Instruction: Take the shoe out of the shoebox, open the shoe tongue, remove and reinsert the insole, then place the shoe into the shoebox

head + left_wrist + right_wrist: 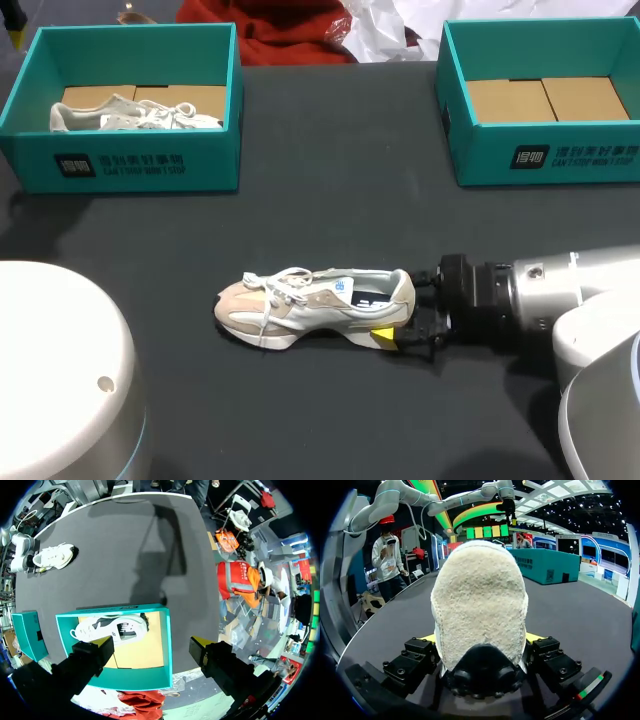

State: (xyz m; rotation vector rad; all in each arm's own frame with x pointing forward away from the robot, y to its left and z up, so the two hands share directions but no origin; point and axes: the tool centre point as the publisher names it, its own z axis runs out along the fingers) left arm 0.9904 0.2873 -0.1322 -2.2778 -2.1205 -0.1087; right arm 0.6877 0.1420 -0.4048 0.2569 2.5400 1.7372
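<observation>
One wide black-topped table (330,200) bears two open teal cardboard shoeboxes at its far side. The left shoebox (130,165) holds a white trainer (130,115), the right shoebox (560,155) only its brown cardboard floor. Nearer me, between them, the beige-and-white lace-up sneaker (315,305) stands on its sole on the table, outside both boxes. The right gripper (402,312) pinches its padded heel from both sides, while the left gripper (151,646) hangs spread above the left shoebox. The sneaker looks light, soft in the upper and stiffer in the sole, so the firm heel seems the surest hold.
</observation>
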